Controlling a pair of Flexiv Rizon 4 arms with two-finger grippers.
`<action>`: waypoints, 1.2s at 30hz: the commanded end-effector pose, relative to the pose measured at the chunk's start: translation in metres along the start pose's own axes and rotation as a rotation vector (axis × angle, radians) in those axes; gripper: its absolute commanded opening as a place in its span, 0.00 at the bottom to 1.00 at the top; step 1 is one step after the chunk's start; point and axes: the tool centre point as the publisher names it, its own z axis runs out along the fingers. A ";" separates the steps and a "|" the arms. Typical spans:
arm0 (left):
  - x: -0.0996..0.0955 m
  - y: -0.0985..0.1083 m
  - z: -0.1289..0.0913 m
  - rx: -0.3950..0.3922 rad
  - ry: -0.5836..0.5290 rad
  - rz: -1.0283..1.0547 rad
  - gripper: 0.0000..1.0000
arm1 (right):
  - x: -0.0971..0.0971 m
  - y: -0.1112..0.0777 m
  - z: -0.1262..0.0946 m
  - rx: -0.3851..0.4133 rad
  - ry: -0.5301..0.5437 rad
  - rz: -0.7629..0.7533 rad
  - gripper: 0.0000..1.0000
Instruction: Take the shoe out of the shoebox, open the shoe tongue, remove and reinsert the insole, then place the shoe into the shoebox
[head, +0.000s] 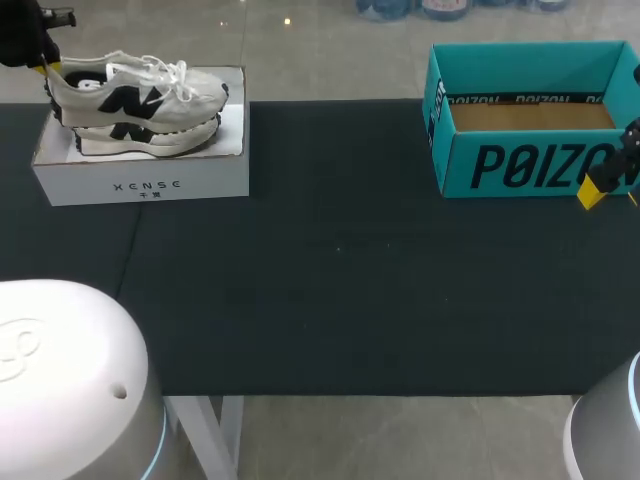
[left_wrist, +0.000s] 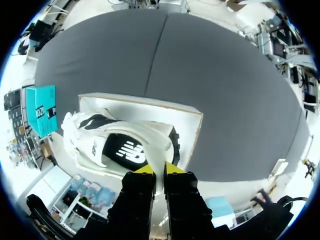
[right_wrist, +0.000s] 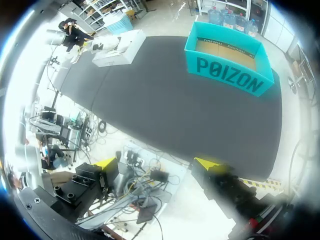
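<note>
The shoe (head: 135, 100) is held over a white box (head: 140, 185) at the desk's (head: 340, 280) far left, toe toward the shoebox (head: 530, 165). Its heel is pinched in the narrow left gripper (left_wrist: 160, 169). The right gripper (right_wrist: 156, 163), wide and empty, hangs beside the shoebox.

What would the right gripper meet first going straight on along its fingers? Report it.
Probably the bare dark grey table mat, short of the open teal cardboard box; the open right gripper points at nothing nearer, though depth is unclear.
</note>
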 end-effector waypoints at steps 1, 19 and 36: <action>-0.013 -0.020 -0.047 -0.080 -0.005 -0.003 0.00 | 0.000 0.002 0.000 0.005 0.001 0.001 1.00; -0.154 -0.127 -0.074 -0.056 -0.077 0.113 0.00 | 0.000 0.002 0.000 0.005 0.001 0.001 1.00; -0.282 -0.244 -0.025 0.034 -0.121 0.160 0.00 | 0.000 0.002 0.000 0.005 0.001 0.001 1.00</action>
